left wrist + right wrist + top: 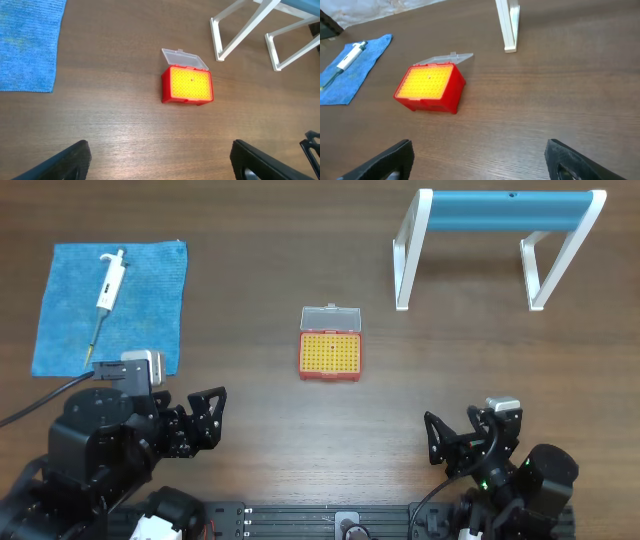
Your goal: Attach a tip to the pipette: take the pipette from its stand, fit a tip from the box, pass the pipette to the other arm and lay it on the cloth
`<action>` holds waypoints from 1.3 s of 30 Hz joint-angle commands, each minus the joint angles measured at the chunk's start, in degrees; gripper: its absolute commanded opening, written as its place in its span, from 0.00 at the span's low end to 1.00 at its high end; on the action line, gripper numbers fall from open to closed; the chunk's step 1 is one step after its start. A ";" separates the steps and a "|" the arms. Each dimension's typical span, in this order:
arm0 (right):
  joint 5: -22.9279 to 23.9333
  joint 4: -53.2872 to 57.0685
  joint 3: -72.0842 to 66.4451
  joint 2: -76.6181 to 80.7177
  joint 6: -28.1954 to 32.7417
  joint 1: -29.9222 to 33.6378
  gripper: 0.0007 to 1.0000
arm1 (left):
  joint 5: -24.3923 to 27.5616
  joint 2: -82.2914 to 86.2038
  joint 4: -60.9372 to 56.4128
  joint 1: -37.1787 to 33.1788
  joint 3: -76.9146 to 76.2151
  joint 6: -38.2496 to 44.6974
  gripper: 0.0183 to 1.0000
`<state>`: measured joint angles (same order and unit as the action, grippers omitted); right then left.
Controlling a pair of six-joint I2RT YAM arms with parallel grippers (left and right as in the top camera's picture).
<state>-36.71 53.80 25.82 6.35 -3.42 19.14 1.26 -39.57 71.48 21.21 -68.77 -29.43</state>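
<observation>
The white pipette [107, 285] with a tip on its end lies on the blue cloth [150, 280] at the far left, and I also see the pipette [347, 56] on the cloth [362, 67] from the right wrist. The red tip box [330, 355] sits mid-table with its clear lid open; the box [187, 86] shows yellow tips, as does the box [430, 89]. The white and blue stand [500, 235] is at the far right. My left gripper [207, 420] is open near the front left, holding nothing. My right gripper [455, 438] is open near the front right, holding nothing.
The brown wooden table [300, 440] lies bare between the grippers and the tip box. The stand's white legs [235, 35] rise beyond the box. A black cable [40, 405] runs off the left arm.
</observation>
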 commanded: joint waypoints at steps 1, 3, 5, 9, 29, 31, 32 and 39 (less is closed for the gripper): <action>0.11 -0.04 -0.48 -0.50 -1.29 0.13 0.86 | -1.27 0.59 -0.39 0.20 0.09 -0.57 0.90; 0.11 -0.04 -0.48 -0.50 -1.29 0.13 0.86 | -1.27 0.59 -0.39 0.20 0.09 -0.57 0.90; 0.11 -0.04 -0.48 -0.50 -1.29 0.13 0.86 | -1.27 0.59 -0.39 0.20 0.09 -0.57 0.90; 0.11 -0.04 -0.48 -0.50 -1.29 0.13 0.86 | -1.53 0.35 0.13 0.20 0.11 -0.57 0.90; 0.11 -0.07 -0.48 -0.50 -1.29 0.13 0.86 | -1.68 8.76 -29.22 -5.31 17.22 -0.55 0.88; 0.11 -0.04 -0.48 -0.50 -1.29 0.13 0.86 | -0.66 10.64 -44.04 -6.95 24.30 -0.55 0.88; 0.11 -0.04 -0.48 -0.50 -1.29 0.13 0.86 | 1.18 12.37 -49.18 -7.78 27.47 -0.57 0.89; 0.11 -0.04 -0.48 -0.50 -1.29 0.13 0.86 | 2.32 13.27 -57.24 -12.66 32.46 -0.50 0.96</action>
<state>-36.71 54.00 25.58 6.31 -4.05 19.14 2.50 -27.33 20.27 12.16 -40.14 -30.09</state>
